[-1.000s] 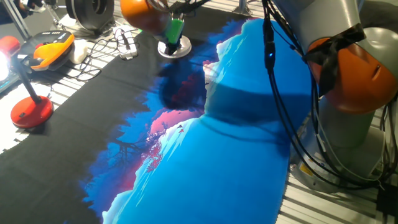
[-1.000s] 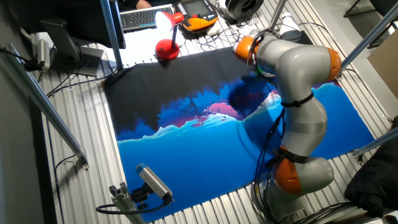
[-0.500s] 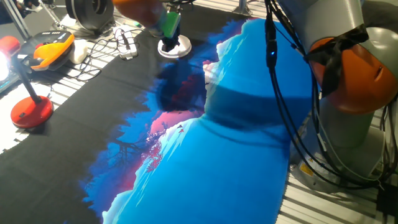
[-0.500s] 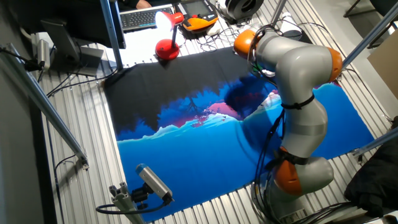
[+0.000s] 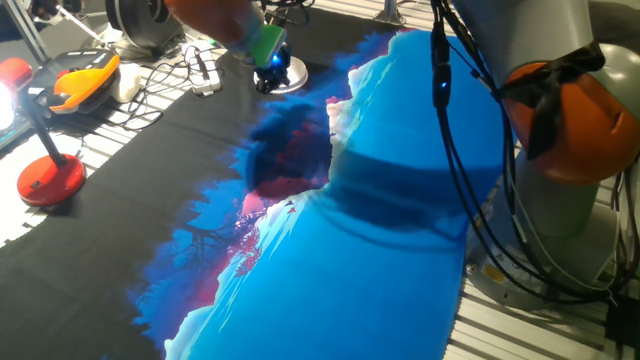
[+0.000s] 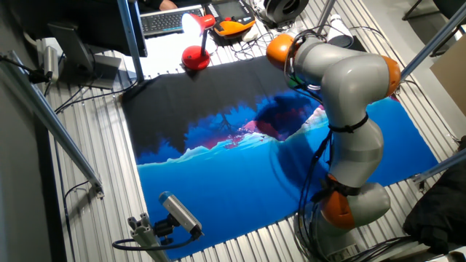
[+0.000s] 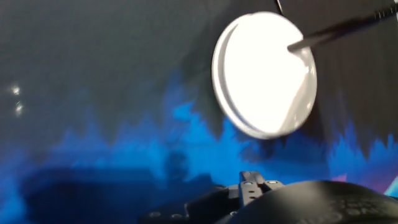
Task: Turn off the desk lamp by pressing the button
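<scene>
While the arm (image 6: 342, 87) is bent over the far part of the cloth (image 5: 340, 240), the gripper (image 5: 268, 62) is seen in one fixed view directly over the lamp (image 5: 292, 77), whose white disc base shows only as a sliver beside the green-lit body. Whether anything touches the base cannot be told from that view. From the hand view the lamp (image 7: 264, 73) is shown as a glossy white disc — lying on the dark part of the cloth, upper right of centre, with a thin stem or cable crossing its top edge. The dark gripper housing is seen at the bottom of that view; the fingertips are shown beside it, so the gripper can be told to be closed. In the other fixed view the lamp and gripper are hidden behind the arm. A red lamp (image 5: 45, 178) stands well apart at the cloth's edge — its head is lit (image 6: 191, 24).
</scene>
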Controlling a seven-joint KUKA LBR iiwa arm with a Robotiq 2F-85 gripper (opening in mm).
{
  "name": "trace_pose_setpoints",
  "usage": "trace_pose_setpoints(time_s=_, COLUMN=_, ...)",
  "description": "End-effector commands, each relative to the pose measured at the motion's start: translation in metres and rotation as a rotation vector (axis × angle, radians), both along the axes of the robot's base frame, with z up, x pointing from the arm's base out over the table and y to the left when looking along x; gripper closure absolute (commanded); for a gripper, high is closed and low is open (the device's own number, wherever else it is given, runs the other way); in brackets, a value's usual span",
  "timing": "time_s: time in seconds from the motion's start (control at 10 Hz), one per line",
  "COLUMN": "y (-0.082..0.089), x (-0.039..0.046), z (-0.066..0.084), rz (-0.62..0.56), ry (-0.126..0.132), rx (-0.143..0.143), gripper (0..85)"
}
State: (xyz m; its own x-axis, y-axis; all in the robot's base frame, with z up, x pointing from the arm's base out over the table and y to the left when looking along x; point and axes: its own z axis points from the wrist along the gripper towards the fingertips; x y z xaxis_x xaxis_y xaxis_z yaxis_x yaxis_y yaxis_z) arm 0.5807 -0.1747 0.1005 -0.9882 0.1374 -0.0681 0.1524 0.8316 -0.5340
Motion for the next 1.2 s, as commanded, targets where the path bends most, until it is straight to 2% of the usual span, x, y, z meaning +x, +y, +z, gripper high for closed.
trace_pose_setpoints(time_s=0.0, y=0.023, x=-0.0028, z=0.003, rz=-0.011, ry=0.005, rx=0.011, gripper=85.0)
trace_pose_setpoints(time_s=0.1, y=0.031, x=-0.0073, z=0.007, rz=-0.036, ry=0.003, rx=0.048, gripper=85.0)
trace_pose_setpoints(time_s=0.3, y=0.042, x=-0.0128, z=0.013, rz=-0.087, ry=0.01, rx=0.16, gripper=85.0)
trace_pose_setpoints(time_s=0.4, y=0.043, x=-0.0135, z=0.014, rz=-0.113, ry=0.008, rx=0.22, gripper=85.0)
trace_pose_setpoints(time_s=0.5, y=0.043, x=-0.0139, z=0.014, rz=-0.144, ry=0.012, rx=0.301, gripper=85.0)
trace_pose_setpoints(time_s=0.6, y=0.043, x=-0.0143, z=0.015, rz=-0.167, ry=0.025, rx=0.365, gripper=85.0)
trace_pose_setpoints(time_s=0.7, y=0.044, x=-0.0147, z=0.016, rz=-0.173, ry=0.031, rx=0.376, gripper=85.0)
trace_pose_setpoints(time_s=0.8, y=0.045, x=-0.0148, z=0.019, rz=-0.173, ry=0.028, rx=0.375, gripper=85.0)
trace_pose_setpoints(time_s=1.0, y=0.046, x=-0.0158, z=0.022, rz=-0.157, ry=0.029, rx=0.373, gripper=85.0)
trace_pose_setpoints(time_s=1.1, y=0.045, x=-0.0158, z=0.022, rz=-0.144, ry=0.029, rx=0.359, gripper=85.0)
